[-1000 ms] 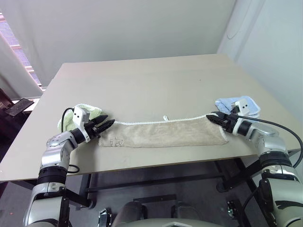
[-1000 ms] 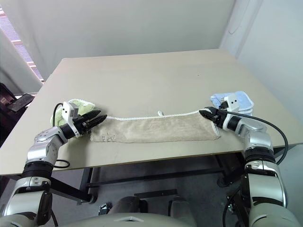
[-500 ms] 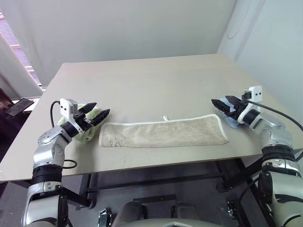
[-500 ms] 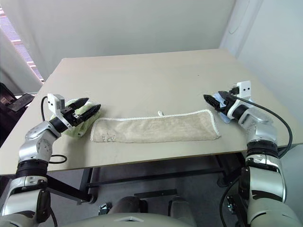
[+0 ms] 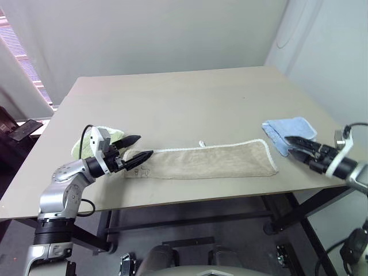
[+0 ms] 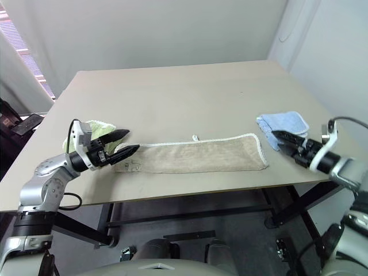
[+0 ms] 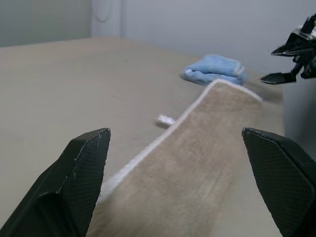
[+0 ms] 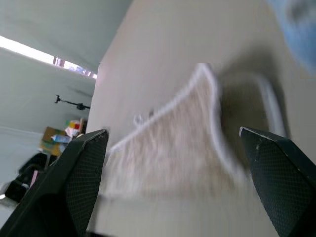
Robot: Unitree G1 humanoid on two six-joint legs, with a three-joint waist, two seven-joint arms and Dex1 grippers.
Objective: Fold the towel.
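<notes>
A long tan fluffy towel with a white rope edge (image 5: 201, 161) lies flat on the big flat beige desk (image 5: 184, 103). It is folded into a thin strip. In the left eye view it runs from the lower left to the lower right of the middle of the picture, close to the front edge of the desk. A small dark stitched mark (image 5: 140, 172) sits near its left end. A tiny white loop (image 5: 201, 143) pokes out from its far edge.

The left tool (image 5: 135, 148) is at the lower left of the picture. Its two black fingers are wide apart and hold nothing. One finger tip (image 5: 146, 154) hangs over the left end of the towel. The other finger is up higher, over the bare desk just past the towel's far edge. In the left wrist view the towel stretches away between the two fingers.

The right tool (image 5: 296, 144) is at the lower right of the picture. Its fingers are wide apart too, and hold nothing. It is near the right end of the towel but not touching it.

A light green folded cloth (image 5: 106, 137) lies just behind the left tool. A light blue folded cloth (image 5: 288, 129) lies just past the right end of the towel, beside the right tool.
</notes>
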